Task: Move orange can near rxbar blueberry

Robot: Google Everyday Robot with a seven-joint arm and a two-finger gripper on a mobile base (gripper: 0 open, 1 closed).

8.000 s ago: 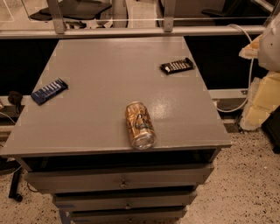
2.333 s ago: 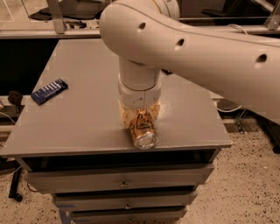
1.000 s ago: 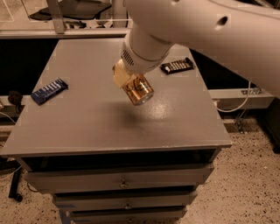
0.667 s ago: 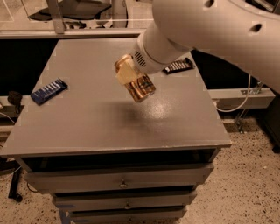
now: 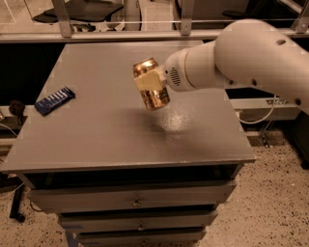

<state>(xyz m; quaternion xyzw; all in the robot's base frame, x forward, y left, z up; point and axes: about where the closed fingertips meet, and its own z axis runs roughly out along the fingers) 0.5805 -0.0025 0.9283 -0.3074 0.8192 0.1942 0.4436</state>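
Note:
The orange can (image 5: 153, 95) is shiny gold-orange and hangs in the air above the middle of the grey table (image 5: 96, 125), tilted. My gripper (image 5: 149, 83) is shut on the orange can, its cream fingers (image 5: 150, 81) clamped across the can's body. The big white arm comes in from the right. The rxbar blueberry (image 5: 54, 100) is a flat dark-blue bar with white stripes, lying near the table's left edge, well to the left of the can. The black bar is hidden behind the arm.
The table top sits on a cabinet with several drawers (image 5: 135, 200). A rail and chairs (image 5: 77, 12) stand behind the far edge. Cables (image 5: 260, 116) hang at the right.
The can lay on its side near the front edge; the gripper closed on it, lifted it, and has carried it up over the table's middle.

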